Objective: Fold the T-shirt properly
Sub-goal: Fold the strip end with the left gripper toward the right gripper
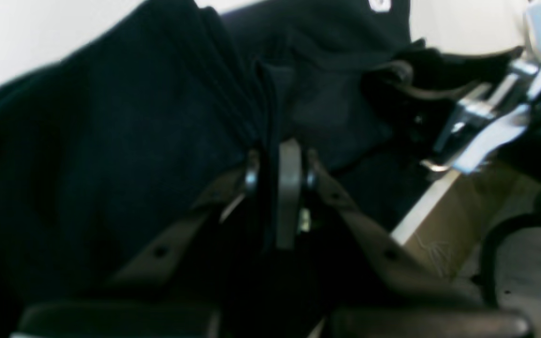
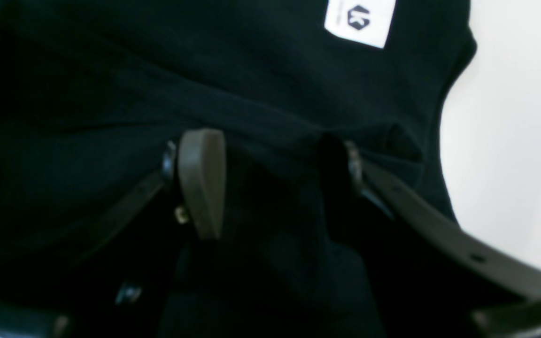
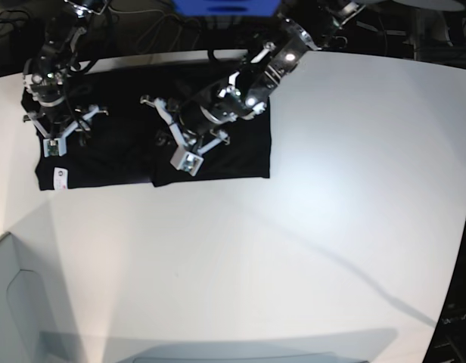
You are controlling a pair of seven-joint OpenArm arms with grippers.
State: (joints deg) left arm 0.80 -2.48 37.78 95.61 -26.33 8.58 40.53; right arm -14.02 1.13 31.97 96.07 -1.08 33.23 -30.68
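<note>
The black T-shirt (image 3: 127,151) lies spread across the back left of the white table (image 3: 331,227), plain side up. Its small white tag (image 3: 59,175) sits at the near left corner and also shows in the right wrist view, white tag (image 2: 359,21). My left gripper (image 3: 189,130) stands over the shirt's right half. In its wrist view the left gripper (image 1: 282,164) is shut on a bunched ridge of the T-shirt (image 1: 111,141). My right gripper (image 3: 55,125) is at the shirt's left end. The right gripper (image 2: 270,173) has its fingers wide apart, with T-shirt (image 2: 251,94) cloth bulging between them.
Cables and a blue object (image 3: 225,6) line the table's back edge. The table's white back edge shows at the lower right of the left wrist view. The other arm's white and metal parts (image 1: 486,126) show at the right of the left wrist view.
</note>
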